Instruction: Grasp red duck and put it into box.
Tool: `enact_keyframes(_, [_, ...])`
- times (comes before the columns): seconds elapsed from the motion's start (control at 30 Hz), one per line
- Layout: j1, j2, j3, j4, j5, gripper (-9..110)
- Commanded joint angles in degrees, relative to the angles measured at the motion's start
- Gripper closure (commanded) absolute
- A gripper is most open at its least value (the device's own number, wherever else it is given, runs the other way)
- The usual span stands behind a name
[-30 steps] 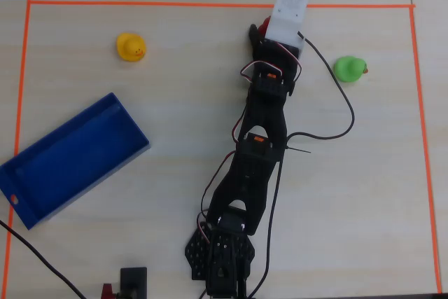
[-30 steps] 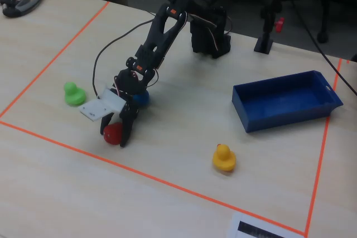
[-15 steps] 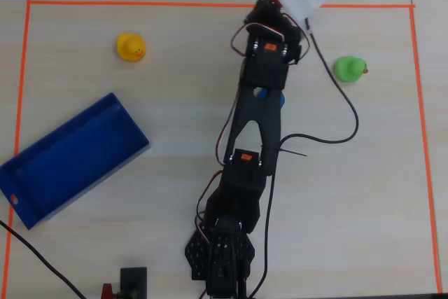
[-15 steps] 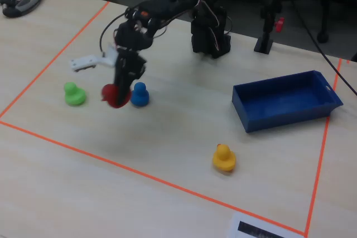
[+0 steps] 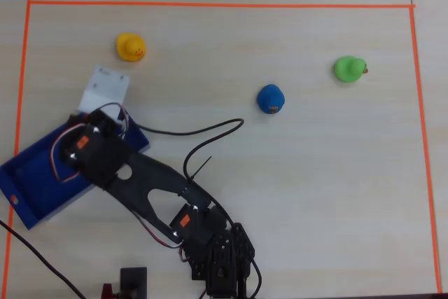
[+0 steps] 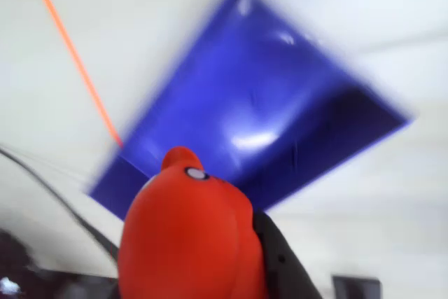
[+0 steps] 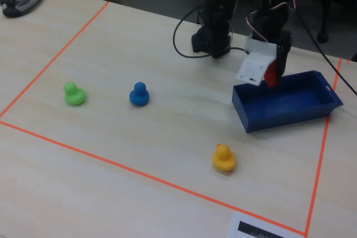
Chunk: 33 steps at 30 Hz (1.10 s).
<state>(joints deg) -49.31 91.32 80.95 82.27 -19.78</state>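
While the arm is leaning over the table, three other ducks are sitting well apart inside the orange tape border [image 5: 210,5] — in the overhead view the yellow duck [image 5: 130,47] is lying at about eleven o'clock from the centre, the blue duck [image 5: 270,98] near the middle and the green duck [image 5: 348,68] towards two o'clock. None is lying between the gripper [image 7: 269,75] and the box [image 7: 295,116]. A black cable [image 5: 203,131] is looping across the table by the arm. The red duck [image 6: 189,239] is looking glossy and round, its small head pointing up in the wrist view. The jaws are clamping it above the box's near end. From overhead the arm is hiding the duck entirely; the fixed view is showing only a red sliver.
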Motion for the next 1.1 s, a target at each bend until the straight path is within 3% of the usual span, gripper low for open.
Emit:
enact_keyframes(0.0, [-4.66,1.93,5.80,-5.45,3.78,101])
enact_keyframes(0.27, [-7.82,-3.08,8.26,-13.10,6.15,97])
enact_keyframes(0.43, [-7.73,0.00,9.05,-14.85,-1.49,64])
enact_keyframes(0.5, [-6.24,1.85,8.70,-14.06,-6.24,57])
enact_keyframes(0.8, [22.32,19.95,3.69,-24.08,-25.40,85])
enact_keyframes(0.93, [38.76,33.49,14.50,-48.87,-37.00,101])
enact_keyframes(1.07, [50.63,45.09,43.42,-84.81,-51.15,101])
